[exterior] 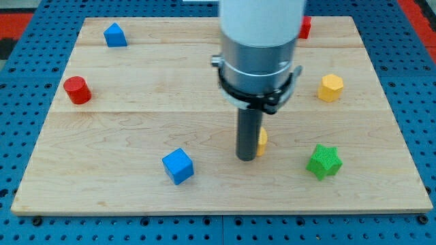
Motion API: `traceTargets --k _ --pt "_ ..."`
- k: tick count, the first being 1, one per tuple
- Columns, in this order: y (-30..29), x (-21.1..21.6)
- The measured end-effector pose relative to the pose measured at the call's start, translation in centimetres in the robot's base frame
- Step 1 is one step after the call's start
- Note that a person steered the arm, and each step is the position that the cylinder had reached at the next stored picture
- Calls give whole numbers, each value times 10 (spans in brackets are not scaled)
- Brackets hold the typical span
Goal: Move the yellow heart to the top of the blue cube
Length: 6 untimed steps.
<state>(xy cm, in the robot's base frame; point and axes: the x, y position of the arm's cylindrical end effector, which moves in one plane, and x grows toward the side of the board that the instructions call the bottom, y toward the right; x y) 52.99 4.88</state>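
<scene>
The yellow heart (262, 141) lies right of the board's middle, mostly hidden behind my rod; only its right edge shows. My tip (245, 158) rests on the board right at the heart's left side, seemingly touching it. The blue cube (178, 166) sits at the lower middle-left, about a hundred pixels left of my tip and slightly lower.
A blue block (115, 35) with a peaked top sits at the top left. A red cylinder (78, 90) is at the left. A yellow hexagon block (330, 88) is at the right, a green star (323, 161) at the lower right, a red block (304, 27) behind the arm at the top.
</scene>
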Motion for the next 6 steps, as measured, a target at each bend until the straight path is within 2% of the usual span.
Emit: traceTargets --k 2,3,4,5,6 --pt "-21 25" --pt "-10 31" --pt "34 28" --pt "42 -7" --pt "26 -42"
